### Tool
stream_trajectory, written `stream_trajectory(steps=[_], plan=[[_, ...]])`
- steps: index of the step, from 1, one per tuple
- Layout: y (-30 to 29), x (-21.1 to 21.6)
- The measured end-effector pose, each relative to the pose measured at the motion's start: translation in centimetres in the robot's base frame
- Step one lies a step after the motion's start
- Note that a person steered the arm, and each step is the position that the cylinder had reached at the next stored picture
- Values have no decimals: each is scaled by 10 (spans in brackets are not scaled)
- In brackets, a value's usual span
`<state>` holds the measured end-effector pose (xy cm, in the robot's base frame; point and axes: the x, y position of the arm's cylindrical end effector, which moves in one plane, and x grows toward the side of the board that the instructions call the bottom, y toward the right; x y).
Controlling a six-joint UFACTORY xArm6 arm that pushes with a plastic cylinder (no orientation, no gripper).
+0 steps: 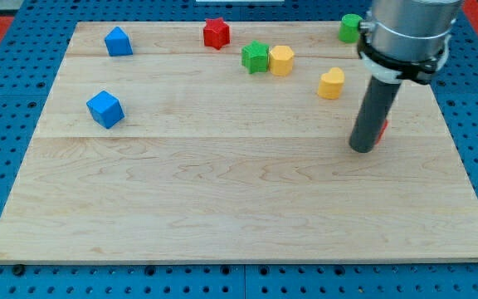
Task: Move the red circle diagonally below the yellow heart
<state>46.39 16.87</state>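
Small red wooden block, presumably the red circle [382, 129]: almost wholly hidden behind the dark rod, only a thin red sliver showing at the rod's right edge, so its shape cannot be confirmed. Small yellow heart-shaped wooden block [331, 84]: lying flat on the pale wooden board, in the view's upper right, above and to the left of the red sliver, apart from it.

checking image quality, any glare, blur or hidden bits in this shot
Camera view: even light, no glare on the board, blocks sharp; my tip casts little shadow and hides most of the red circle, below-right of the yellow heart.
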Motion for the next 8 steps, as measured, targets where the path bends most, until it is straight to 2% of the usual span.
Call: stream_trajectory(steps=[2, 4, 5, 7, 8], plan=[[25, 16], [33, -22], [-1, -20], [-17, -20], [-45, -30]])
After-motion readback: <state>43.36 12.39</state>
